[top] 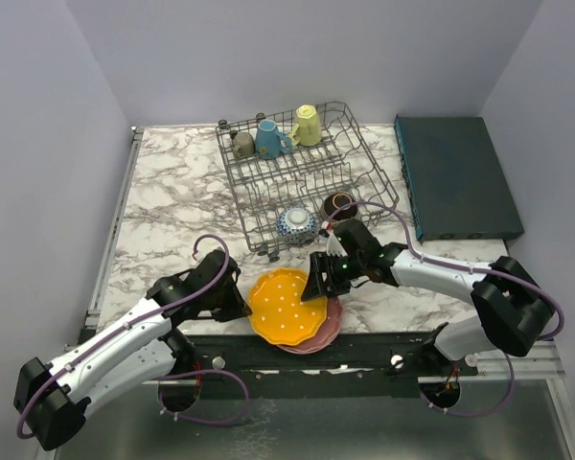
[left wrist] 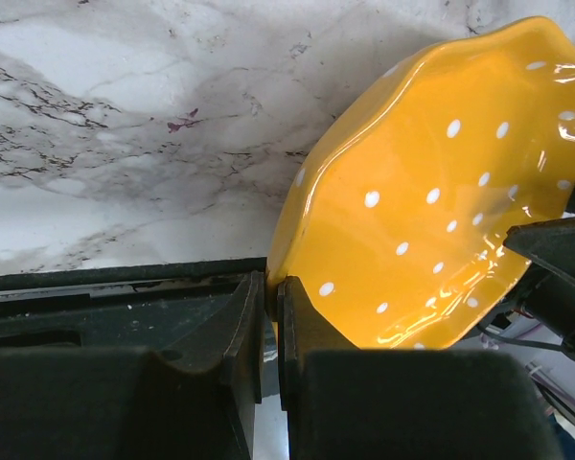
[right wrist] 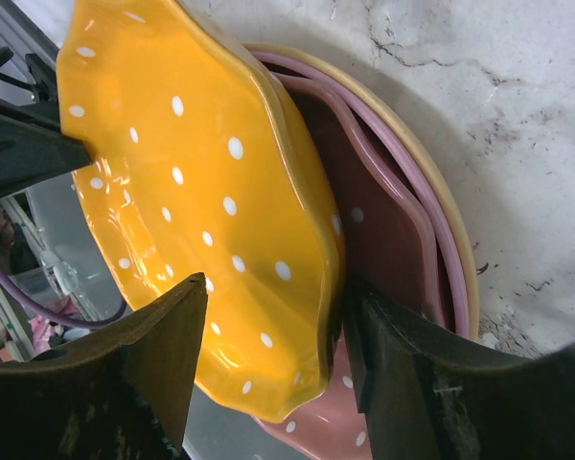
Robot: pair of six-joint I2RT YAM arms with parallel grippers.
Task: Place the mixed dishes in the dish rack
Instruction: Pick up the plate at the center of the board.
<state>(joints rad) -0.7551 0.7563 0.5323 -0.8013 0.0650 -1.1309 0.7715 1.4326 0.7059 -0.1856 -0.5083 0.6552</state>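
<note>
An orange white-dotted plate point(top: 286, 307) is tilted up over a pink dotted plate point(top: 330, 330) at the table's near edge. My left gripper point(top: 240, 303) is shut on the orange plate's point(left wrist: 431, 192) left rim, pinched between both fingers point(left wrist: 271, 297). My right gripper point(top: 321, 278) is open and straddles the opposite rim point(right wrist: 273, 292). One of its fingers lies over the orange plate's face point(right wrist: 192, 182) with a gap, the other between it and the pink plate point(right wrist: 383, 220). The dish rack point(top: 364, 158) holds grey-olive point(top: 243, 145), blue point(top: 268, 140) and yellow point(top: 308, 126) mugs, plus a blue-white bowl point(top: 296, 224) and a dark brown bowl point(top: 339, 204).
A flat dark teal box point(top: 455, 177) lies right of the rack. The plates overhang the table's front edge above the black rail point(top: 364, 350). A cream rim point(right wrist: 457, 240) shows under the pink plate. Bare marble table point(top: 172, 211) lies left of the rack.
</note>
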